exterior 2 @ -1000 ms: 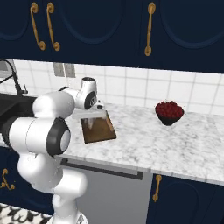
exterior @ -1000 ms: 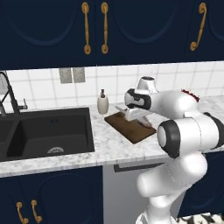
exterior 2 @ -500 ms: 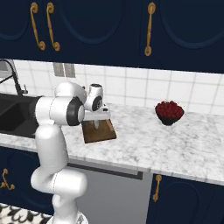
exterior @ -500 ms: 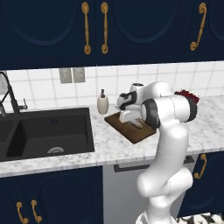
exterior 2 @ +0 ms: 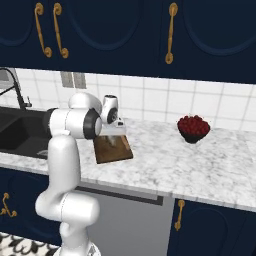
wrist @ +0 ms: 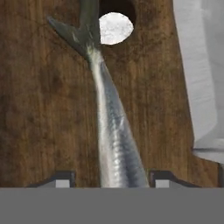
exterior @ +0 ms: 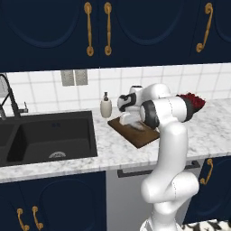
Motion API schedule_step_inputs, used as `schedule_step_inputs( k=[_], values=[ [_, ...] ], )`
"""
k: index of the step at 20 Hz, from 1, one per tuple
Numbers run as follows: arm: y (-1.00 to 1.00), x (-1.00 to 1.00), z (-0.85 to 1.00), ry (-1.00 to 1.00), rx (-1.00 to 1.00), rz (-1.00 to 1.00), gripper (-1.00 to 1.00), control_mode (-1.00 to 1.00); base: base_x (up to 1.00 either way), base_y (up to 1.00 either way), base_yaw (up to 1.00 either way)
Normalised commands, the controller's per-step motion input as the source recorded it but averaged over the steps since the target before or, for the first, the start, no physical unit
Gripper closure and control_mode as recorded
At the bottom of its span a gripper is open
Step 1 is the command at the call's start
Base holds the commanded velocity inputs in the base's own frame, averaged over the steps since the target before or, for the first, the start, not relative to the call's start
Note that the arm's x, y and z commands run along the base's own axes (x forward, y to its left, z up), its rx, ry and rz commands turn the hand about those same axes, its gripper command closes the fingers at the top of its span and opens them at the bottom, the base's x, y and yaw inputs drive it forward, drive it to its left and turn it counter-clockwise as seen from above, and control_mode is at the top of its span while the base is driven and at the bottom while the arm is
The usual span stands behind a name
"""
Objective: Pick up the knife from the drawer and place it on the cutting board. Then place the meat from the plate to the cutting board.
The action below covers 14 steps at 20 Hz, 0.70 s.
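The white arm reaches forward over the grey-veined white marble surface (exterior: 113, 151), its jaws (wrist: 109, 179) lowered close above the flat rectangular dark brown wooden cutting board (wrist: 39, 109). In the hand view the jaws stand open, one dark fingertip (wrist: 62, 179) on each side of the elongated grey-silver fish-shaped meat (wrist: 114, 135). The meat lies flat on the board, running lengthwise between the tips, its forked tail reaching the round hanging hole through which the marble shows. Whether the tips touch the meat cannot be told. Beside the meat, apart from it, lies the long silver-grey blade of the kitchen knife (wrist: 199, 78), also resting on the board; its handle is out of frame.

In the left base view the cutting board (exterior: 140, 134) sits angled on the surface, to the right of the black double sink (exterior: 49, 137), with a small cream soap dispenser bottle (exterior: 105, 106) standing just behind its far-left corner. In the right base view the board (exterior 2: 114, 148) lies under the arm's hand, and a dark bowl of red fruit (exterior 2: 193, 128) stands well apart to its right, near the white tiled wall.
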Motion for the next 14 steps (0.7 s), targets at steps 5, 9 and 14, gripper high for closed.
schedule_step_inputs(
  k=[5, 9, 14],
  values=[
    [0.0, -0.22, 0.19, -0.05, -0.01, 0.0, -1.0, -1.0, 0.0, 0.0, 0.0],
    [0.0, -0.66, 0.51, -0.05, 0.0, -0.02, -1.0, -1.0, 0.0, 0.0, 0.0],
    [0.0, -0.85, 0.5, -0.04, 0.02, -0.05, -1.0, -1.0, 0.0, 0.0, 0.0]
  ],
)
